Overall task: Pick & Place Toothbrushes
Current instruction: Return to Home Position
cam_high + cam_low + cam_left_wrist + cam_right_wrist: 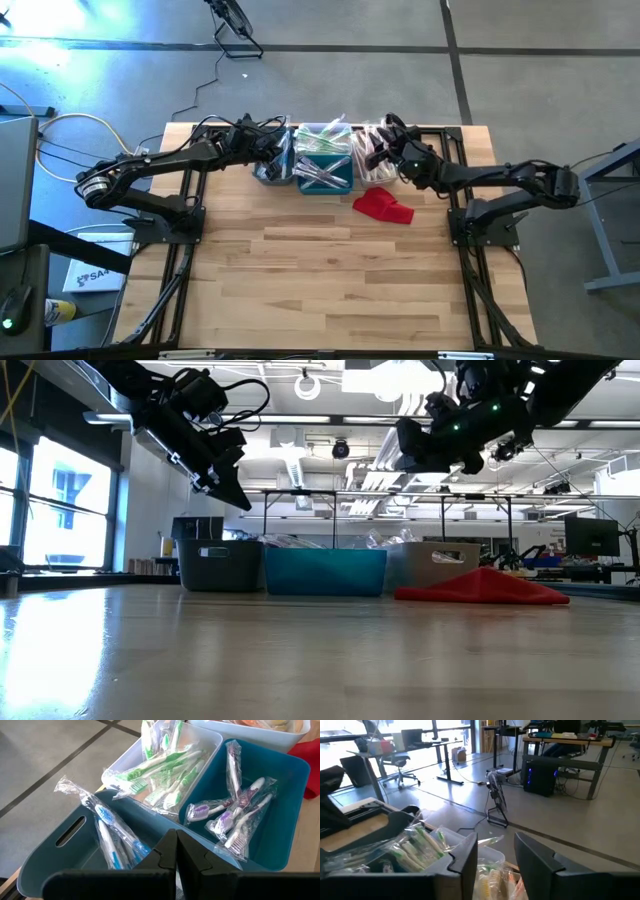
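Left gripper (pixel 176 840): fingers pressed together with nothing between them; hangs above the grey bin (pixel 47 862), clear of what is inside.
Right gripper (pixel 495 842): fingers spread with an open gap, pinching nothing; hangs above the white bin (pixel 440 565).
Arms: both reach inward from bases at the worktop's two sides and meet over the bins; in the low view both grippers are well above the bin rims.
Worktop (pixel 330 280): pale wooden planks, with the bins clustered at the middle of the far edge.
Grey bin: left end of the row, with a slot handle in its end wall; holds blue toothbrushes (pixel 107 827) in clear wrappers, standing on end and leaning, one poking above the rim.
Teal bin (pixel 287 787): between the grey and white bins, its wall against the grey bin's; holds purple toothbrushes (pixel 235 815) in wrappers, lying crossed over each other.
Clear bin (pixel 129 756): on the far side of the teal bin and touching it; piled with green toothbrushes (pixel 160 770), a few sticking up past the rim.
White bin: right end of the row; holds orange toothbrushes (pixel 492 880), seen directly beneath the right gripper.
Red cloth (pixel 383 206): crumpled on the worktop just in front of the white bin, near the teal bin's right corner; touching or apart, cannot tell.
Room beyond: grey floor with dark seams, a floor fan (pixel 495 795), an office chair (pixel 400 762) and desks.
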Controlling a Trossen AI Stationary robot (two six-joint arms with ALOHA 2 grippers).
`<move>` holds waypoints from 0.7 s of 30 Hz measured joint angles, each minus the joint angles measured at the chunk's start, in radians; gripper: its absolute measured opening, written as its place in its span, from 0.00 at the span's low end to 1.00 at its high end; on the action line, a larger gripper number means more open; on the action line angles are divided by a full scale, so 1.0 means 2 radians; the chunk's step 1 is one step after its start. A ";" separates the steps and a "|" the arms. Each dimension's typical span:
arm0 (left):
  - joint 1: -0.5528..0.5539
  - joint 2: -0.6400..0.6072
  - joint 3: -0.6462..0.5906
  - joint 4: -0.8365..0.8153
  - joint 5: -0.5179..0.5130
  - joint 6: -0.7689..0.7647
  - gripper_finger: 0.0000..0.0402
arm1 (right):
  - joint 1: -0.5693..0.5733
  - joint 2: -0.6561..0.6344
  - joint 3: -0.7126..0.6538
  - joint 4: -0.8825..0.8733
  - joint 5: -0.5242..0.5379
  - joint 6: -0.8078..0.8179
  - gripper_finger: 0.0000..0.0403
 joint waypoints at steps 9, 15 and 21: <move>0.000 0.000 0.000 0.000 0.000 0.000 0.00 | 0.017 -0.001 0.000 0.001 0.000 0.000 0.11; 0.000 0.000 0.000 0.003 0.001 0.000 0.00 | 0.028 -0.001 0.000 0.001 -0.026 0.004 0.02; 0.000 0.000 0.000 0.003 0.034 -0.024 0.00 | 0.041 -0.001 0.000 0.001 -0.089 0.006 0.01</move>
